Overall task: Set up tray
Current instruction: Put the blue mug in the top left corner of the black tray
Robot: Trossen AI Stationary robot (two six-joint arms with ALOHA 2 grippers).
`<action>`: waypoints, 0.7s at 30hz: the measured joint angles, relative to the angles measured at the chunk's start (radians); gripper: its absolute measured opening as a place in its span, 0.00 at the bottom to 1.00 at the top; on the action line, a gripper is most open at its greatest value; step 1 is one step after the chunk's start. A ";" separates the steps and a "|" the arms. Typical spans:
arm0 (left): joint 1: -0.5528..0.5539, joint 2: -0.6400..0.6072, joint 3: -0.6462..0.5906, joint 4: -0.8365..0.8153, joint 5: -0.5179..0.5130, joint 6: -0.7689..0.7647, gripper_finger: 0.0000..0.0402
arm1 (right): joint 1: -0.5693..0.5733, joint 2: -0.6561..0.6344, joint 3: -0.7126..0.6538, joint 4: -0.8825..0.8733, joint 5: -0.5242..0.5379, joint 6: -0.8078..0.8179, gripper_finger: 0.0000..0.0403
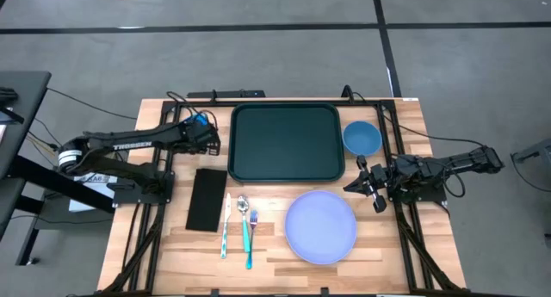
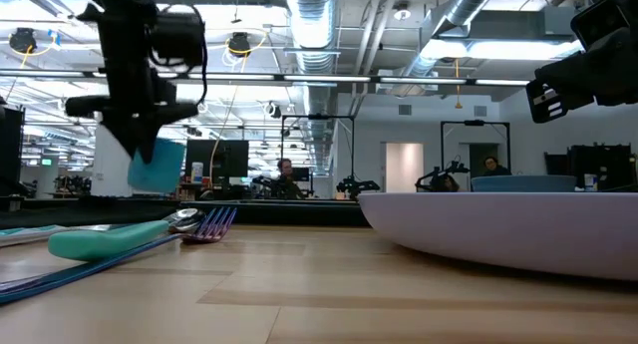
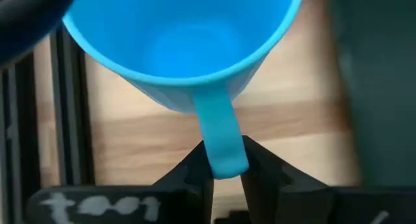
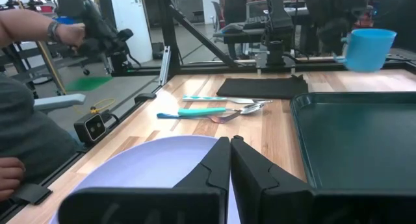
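Blue cup (image 3: 188, 49) handle pinched in left hand (image 3: 224, 169), beside tray (image 1: 287, 143) | lower upright onto tray | right hand (image 4: 230, 160) closed, empty.

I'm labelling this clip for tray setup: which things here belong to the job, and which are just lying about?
Job: tray; blue cup, handle pinched in left hand; plate; bowl; napkin; cutlery.
Lying about: cables, person beside table.

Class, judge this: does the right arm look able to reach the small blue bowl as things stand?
Probably yes. The right gripper, empty and shut, sits just below the bowl in the high view, with nothing between them.
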 joint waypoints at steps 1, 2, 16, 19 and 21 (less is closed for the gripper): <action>-0.001 -0.014 0.007 0.001 -0.002 0.000 0.12 | 0.000 0.000 0.000 0.000 0.000 0.000 0.01; -0.001 -0.025 0.013 0.003 -0.003 0.000 0.12 | 0.000 0.000 0.000 0.000 0.000 0.000 0.01; 0.021 0.003 0.028 0.512 0.078 0.304 0.11 | 0.000 0.000 0.000 0.000 0.000 0.000 0.01; 0.047 0.041 0.028 0.570 0.115 0.396 0.11 | 0.000 0.000 0.000 0.000 0.000 0.000 0.01; 0.073 0.068 0.028 0.615 0.171 0.466 0.11 | 0.000 0.000 0.000 0.000 0.000 0.000 0.01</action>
